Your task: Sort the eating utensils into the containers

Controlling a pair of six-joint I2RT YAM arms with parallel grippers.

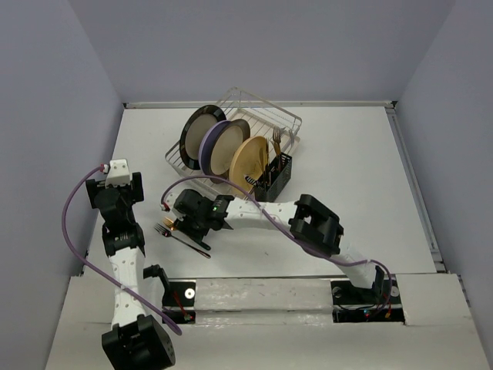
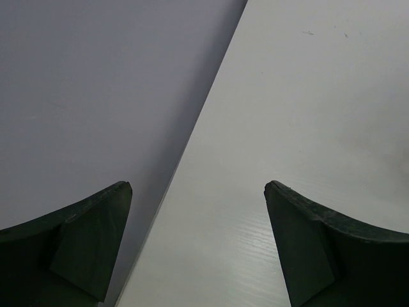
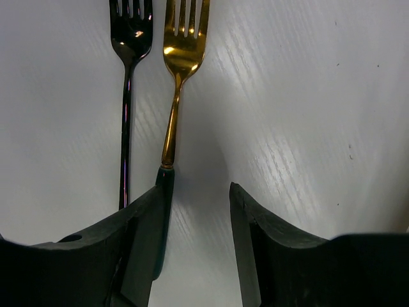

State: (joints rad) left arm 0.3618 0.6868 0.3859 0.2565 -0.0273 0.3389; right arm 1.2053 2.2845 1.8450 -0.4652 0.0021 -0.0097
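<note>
Your right tool (image 3: 198, 190) hangs low over two forks lying side by side on the counter (image 3: 307, 96), jaws partly open and holding nothing. The gold fork (image 3: 181, 51), tines pointing away from the wrist camera, runs its green handle along the inner face of the finger at the left of that view, not down the middle of the gap. The dark fork (image 3: 126, 96) lies just beside it, outside the jaws, its handle vanishing behind that same finger. The step in hand looks like the pickup of the gold fork, with the grip not yet closed. The next move likely calls for a small sideways shift so the handle sits centred and the dark fork is left out, then a close, a lift and a carry to the black holder (image 1: 279, 174) against the rack (image 1: 254, 104), well apart from here, where some utensils already stand. Your left tool (image 2: 198, 187) sits wide open and empty by the wall at the counter's left edge
</note>
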